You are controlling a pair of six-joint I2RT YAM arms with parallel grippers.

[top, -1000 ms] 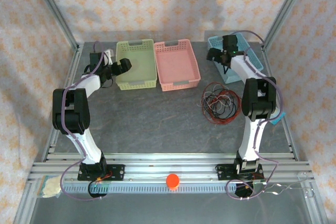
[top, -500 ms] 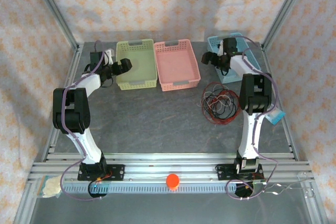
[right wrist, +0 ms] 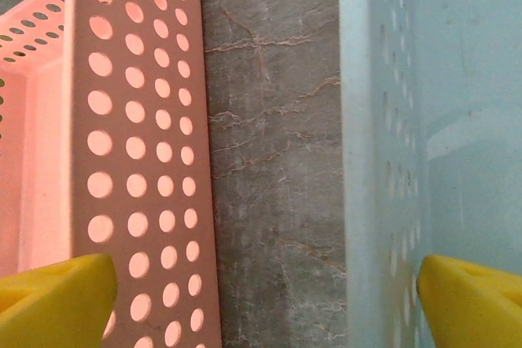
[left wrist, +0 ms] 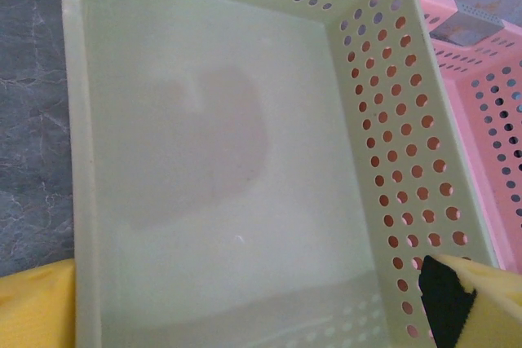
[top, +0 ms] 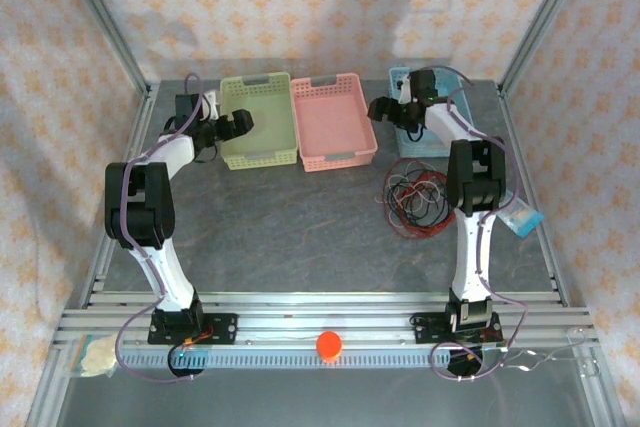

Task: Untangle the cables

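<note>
- cables (top: 415, 202): one tangled heap of red, black and pale loops on the table (top: 280, 217), in front of the blue basket (right wrist: 367, 160) and just beside the right arm's upright link. nothing holds them.
- right gripper (top: 383, 110): spread wide and empty, over the strip of table between the pink basket (top: 335, 122) and the blue basket.
- left gripper (top: 232, 126): spread wide and empty, at the green basket (top: 258, 122), well apart from the heap.
- step in hand, as i judge it: moving the blue basket towards the pink one.
- to do it well: bring the blue basket up beside the pink basket with the right gripper.
- leave the heap alone; keep the left gripper at the green basket.
- watch for loops snagging on the arm beside them.
</note>
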